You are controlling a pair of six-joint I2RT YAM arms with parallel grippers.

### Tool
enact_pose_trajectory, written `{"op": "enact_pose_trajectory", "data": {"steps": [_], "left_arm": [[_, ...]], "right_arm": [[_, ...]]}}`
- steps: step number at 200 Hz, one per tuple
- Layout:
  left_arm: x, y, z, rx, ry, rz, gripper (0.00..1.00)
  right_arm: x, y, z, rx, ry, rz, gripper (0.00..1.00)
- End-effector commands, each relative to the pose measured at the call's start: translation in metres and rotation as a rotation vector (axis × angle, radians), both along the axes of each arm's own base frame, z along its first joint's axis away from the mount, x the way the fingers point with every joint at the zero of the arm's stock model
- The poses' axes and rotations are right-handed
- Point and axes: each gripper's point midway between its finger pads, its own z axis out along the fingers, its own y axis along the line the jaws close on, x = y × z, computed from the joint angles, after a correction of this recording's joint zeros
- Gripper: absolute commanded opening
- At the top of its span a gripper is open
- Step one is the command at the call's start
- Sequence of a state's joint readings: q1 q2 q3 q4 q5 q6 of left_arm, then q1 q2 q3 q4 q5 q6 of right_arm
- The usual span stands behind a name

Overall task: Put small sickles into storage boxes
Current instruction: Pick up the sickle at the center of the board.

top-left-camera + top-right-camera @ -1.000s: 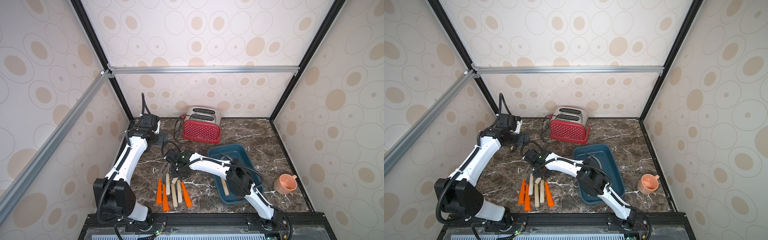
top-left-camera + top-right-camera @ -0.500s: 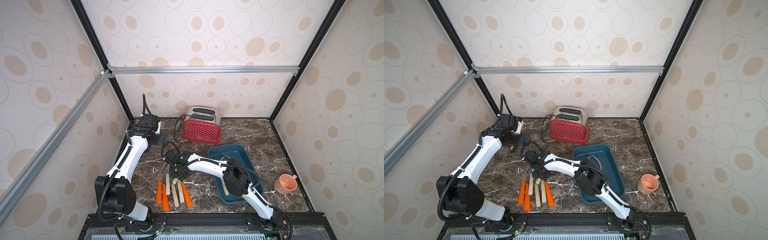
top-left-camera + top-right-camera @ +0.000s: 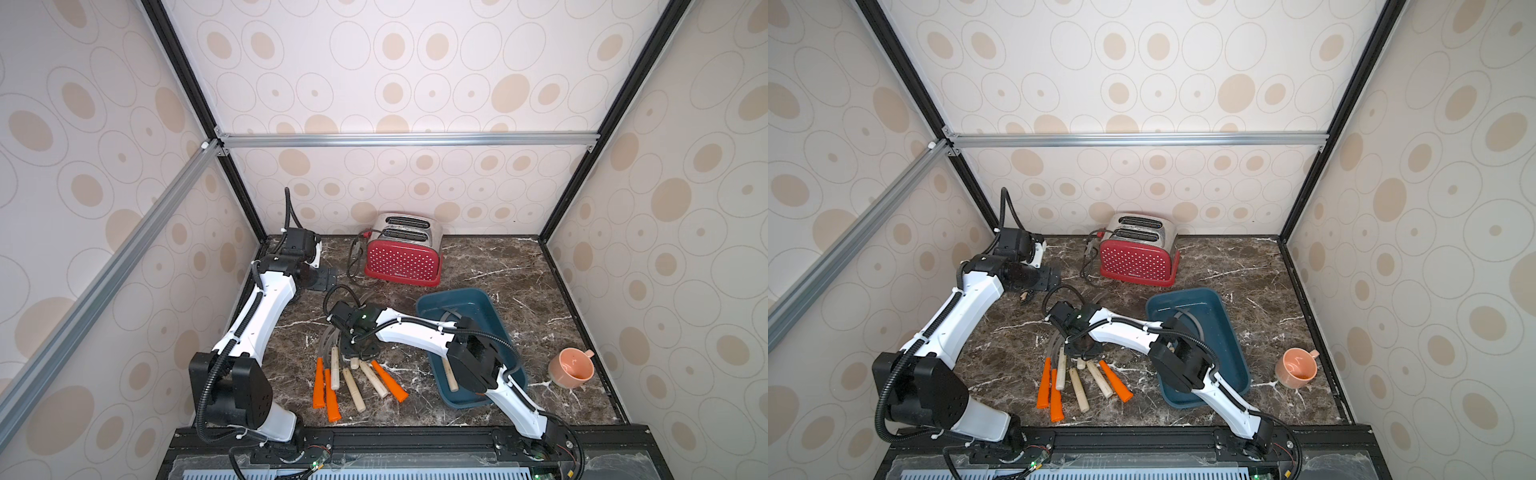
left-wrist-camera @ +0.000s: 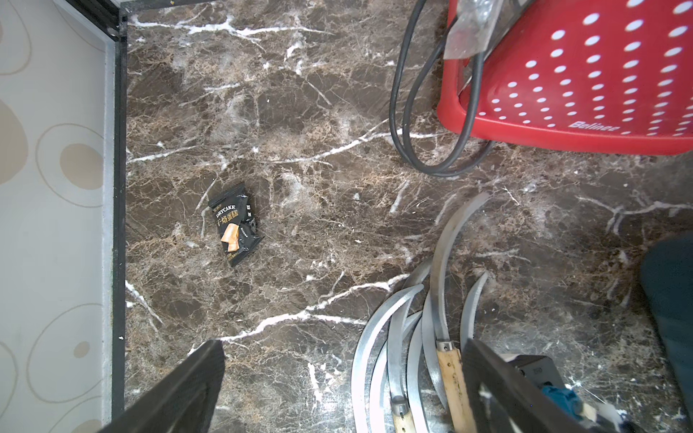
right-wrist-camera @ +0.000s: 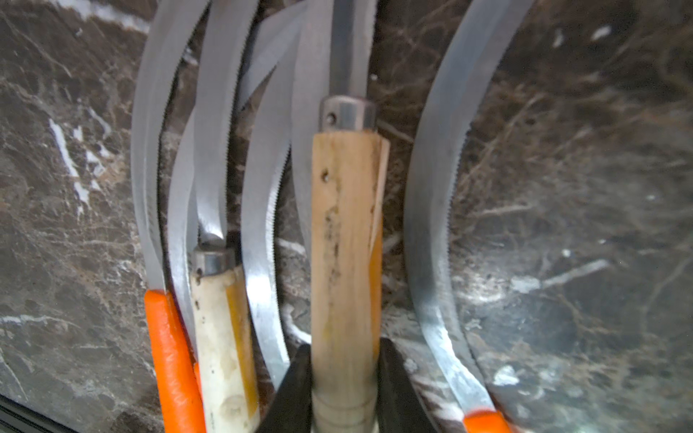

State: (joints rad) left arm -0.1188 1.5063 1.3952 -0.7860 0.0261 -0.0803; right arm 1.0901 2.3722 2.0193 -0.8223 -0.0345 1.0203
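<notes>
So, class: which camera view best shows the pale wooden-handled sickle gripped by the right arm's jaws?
The right wrist view: the sickle sits close and centred, jaws shut on its handle. In both top views only a handle end peeks from under the arm. The left wrist view shows blades, not the grip.

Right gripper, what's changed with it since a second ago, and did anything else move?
The right gripper has closed its jaws on the wooden-handled sickle in the pile, which is still lying on the table. Some of the other sickles swung aside; the blue tray, the toaster and the cup stayed put. The left gripper stays open and empty.
</notes>
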Motion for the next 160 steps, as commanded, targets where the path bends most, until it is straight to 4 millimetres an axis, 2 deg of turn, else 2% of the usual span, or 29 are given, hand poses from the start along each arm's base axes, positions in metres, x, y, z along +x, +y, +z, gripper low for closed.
{"op": "enact_pose_trajectory", "data": {"steps": [1, 27, 85, 160], "left_arm": [[0.005, -0.004, 0.007, -0.011, -0.012, -0.025, 0.99], [0.006, -0.004, 0.008, -0.012, -0.012, -0.023, 0.99], [0.007, -0.003, 0.016, -0.012, -0.032, -0.020, 0.99], [0.005, -0.004, 0.016, -0.019, -0.022, -0.025, 0.99]], "right_arm": [[-0.008, -0.032, -0.022, -0.129, 0.039, -0.004, 0.20], [-0.006, -0.033, -0.020, -0.132, 0.030, 0.005, 0.16], [-0.004, -0.037, 0.004, -0.118, -0.016, 0.055, 0.07], [-0.005, -0.039, 0.020, -0.077, -0.013, 0.097, 0.04]]}}
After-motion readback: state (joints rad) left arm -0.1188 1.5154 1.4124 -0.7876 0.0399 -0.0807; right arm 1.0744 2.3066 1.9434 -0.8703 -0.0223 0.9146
